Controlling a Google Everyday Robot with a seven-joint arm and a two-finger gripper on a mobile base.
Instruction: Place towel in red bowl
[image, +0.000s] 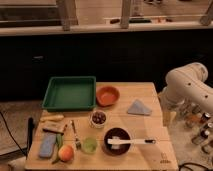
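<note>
So, reach step: towel (139, 107) untouched mid-right on bench (145, 147), claw (166, 116) just right of it, opening can't tell. Next probably grasp towel, carry left to red bowl (107, 95).

So the robot's white rounded arm (189, 82) is over at the middle right of the frame. It comes in from the right edge, bends at a chunky elbow, then angles down and to the left. The gripper (166, 115) hangs at its lower end, pointing down, well right of centre.
</note>
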